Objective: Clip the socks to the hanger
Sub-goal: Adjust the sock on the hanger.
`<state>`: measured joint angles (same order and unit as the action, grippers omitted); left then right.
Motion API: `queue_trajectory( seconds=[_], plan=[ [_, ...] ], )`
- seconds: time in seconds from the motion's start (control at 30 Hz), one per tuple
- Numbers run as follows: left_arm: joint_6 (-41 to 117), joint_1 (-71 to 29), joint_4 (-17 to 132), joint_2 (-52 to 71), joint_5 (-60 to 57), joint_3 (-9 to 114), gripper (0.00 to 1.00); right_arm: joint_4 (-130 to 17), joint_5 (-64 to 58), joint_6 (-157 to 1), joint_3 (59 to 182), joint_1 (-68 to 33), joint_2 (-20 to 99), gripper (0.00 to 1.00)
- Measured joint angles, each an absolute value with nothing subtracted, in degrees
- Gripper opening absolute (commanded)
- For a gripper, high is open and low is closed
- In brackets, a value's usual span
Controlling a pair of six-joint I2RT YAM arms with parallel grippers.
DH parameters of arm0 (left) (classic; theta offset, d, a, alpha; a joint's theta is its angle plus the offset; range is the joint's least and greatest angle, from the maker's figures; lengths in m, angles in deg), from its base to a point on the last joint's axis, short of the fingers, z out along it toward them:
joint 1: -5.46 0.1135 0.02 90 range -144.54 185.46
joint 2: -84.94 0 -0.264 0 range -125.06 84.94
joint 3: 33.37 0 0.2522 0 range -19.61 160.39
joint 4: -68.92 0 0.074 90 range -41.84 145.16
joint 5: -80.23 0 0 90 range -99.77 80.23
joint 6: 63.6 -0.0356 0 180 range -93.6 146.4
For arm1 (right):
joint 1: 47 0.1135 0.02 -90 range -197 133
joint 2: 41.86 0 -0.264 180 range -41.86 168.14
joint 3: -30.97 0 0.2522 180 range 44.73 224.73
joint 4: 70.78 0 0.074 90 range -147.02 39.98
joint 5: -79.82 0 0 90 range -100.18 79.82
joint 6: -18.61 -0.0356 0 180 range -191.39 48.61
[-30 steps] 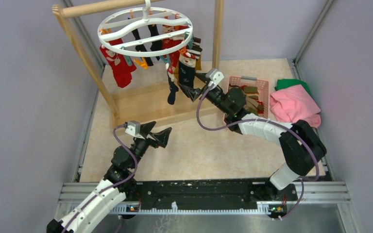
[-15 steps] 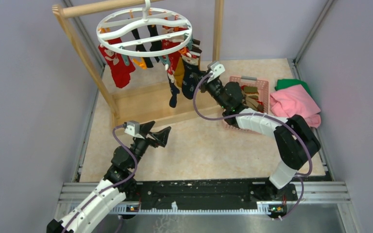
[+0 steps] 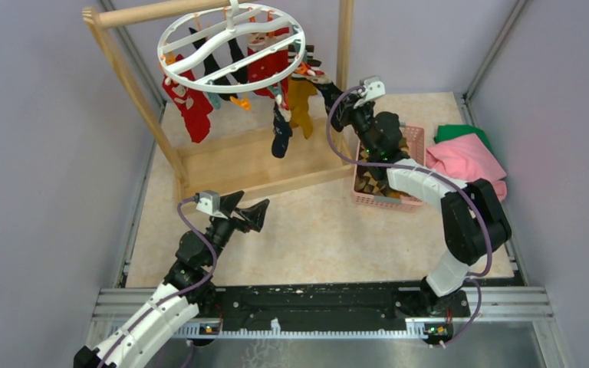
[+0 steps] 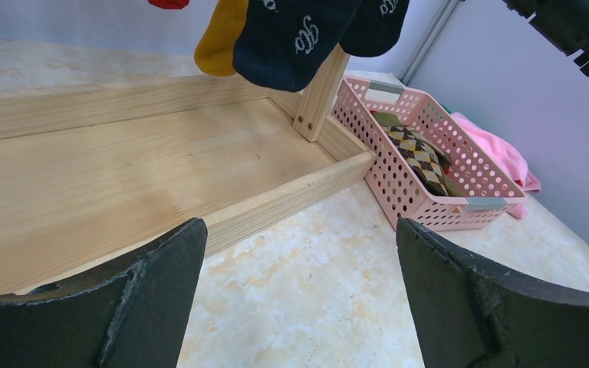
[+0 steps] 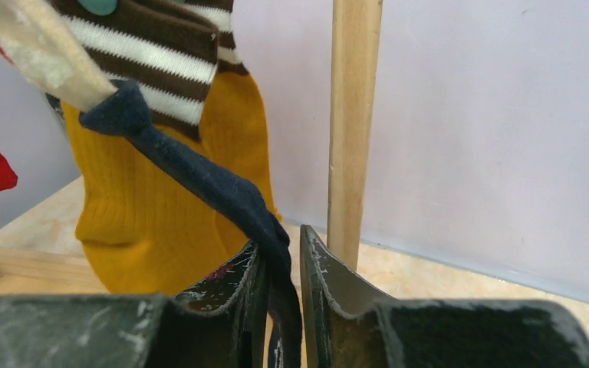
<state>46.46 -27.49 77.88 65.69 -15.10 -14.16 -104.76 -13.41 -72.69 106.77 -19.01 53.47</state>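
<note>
Navy sock [image 5: 199,180] pinched by right fingers [image 5: 330,280], tail apparently hidden.

hanger: white ring [image 3: 231,47] hanging tilted from the top bar of the wooden rack [image 3: 130,77]
socks: red [image 3: 189,107], mustard [image 3: 301,103] and navy [image 3: 281,132] ones dangling under the ring, black ones among them
right gripper: [image 3: 337,107] reaching up beside the rack's right post, pinching a dark sock [image 3: 324,86] that's stretching taut from the ring's right edge
left gripper: [image 3: 255,215] hovering low over the table [image 3: 314,238] in front of the rack base, jaws standing wide apart
basket: pink [image 3: 418,142], sitting under the right arm, argyle socks [image 3: 372,180] lying inside
cloths: pink cloth [image 3: 464,165] lying just right of the basket, green cloth [image 3: 452,132] peeking out behind it
</note>
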Motion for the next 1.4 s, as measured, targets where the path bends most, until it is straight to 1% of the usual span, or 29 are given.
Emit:
queue_trajectory(
  seconds=[0.27,0.57,0.7,0.77,0.87,0.93,1.03,1.2,1.3,1.4],
  plan=[
    [46.46,-27.49,77.86,65.69,-15.16,-14.16,0.98,-103.85,-9.89,-73.59,106.34,-19.05,52.97,0.24],
    [47.31,-27.49,77.86,65.69,-14.18,-14.14,0.98,-103.89,-7.26,-73.55,102.88,-19.05,48.22,0.27],
    [48.31,-27.49,77.70,66.08,-13.30,-14.12,0.98,-103.63,-6.24,-73.63,101.09,-19.05,46.10,0.32],
    [48.95,-27.49,77.27,66.65,-12.71,-13.88,0.98,-103.45,-5.71,-73.83,99.80,-19.05,44.75,0.35],
    [49.47,-27.49,76.02,66.94,-11.90,-12.35,0.98,-102.95,-4.86,-74.46,96.98,-19.05,42.02,0.44],
    [50.00,-27.47,75.43,66.91,-10.94,-10.99,0.98,-102.69,-4.18,-74.88,94.91,-19.05,39.94,0.53],
    [50.74,-27.47,74.82,66.22,-8.47,-8.74,0.99,-102.38,-3.13,-75.62,91.82,-19.05,36.81,0.62],
    [52.20,-26.66,74.08,60.47,-2.44,-4.19,0.99,-100.35,-2.43,-76.17,85.55,-19.05,30.48,0.78],
    [53.80,-23.97,74.03,55.77,2.46,-2.27,0.99,-98.29,-2.52,-76.17,82.14,-19.05,26.45,0.82],
    [56.86,-18.03,74.56,51.79,9.17,-1.24,0.99,-95.30,-2.50,-76.45,80.72,-19.47,23.18,0.83]
  ],
)
